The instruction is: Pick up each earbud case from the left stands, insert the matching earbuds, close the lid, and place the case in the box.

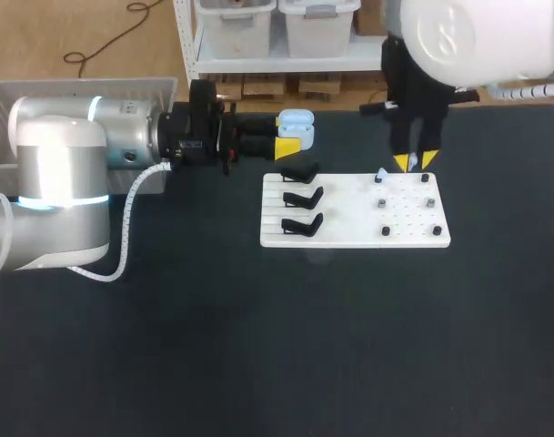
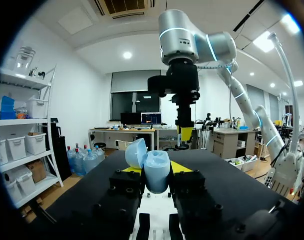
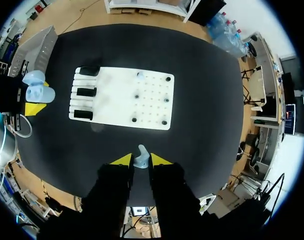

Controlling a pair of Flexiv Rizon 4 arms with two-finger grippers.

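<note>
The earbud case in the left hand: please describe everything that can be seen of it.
The earbud case is pale blue, rounded, and looks like smooth plastic. Its lid is open, hinged back to one side. It stands upright between the yellow tips of the left hand, which clamp it from both sides.

Left arm point(image 1: 122, 137) lies level, right arm point(image 1: 477, 36) points down, both jaws clamped.
</note>
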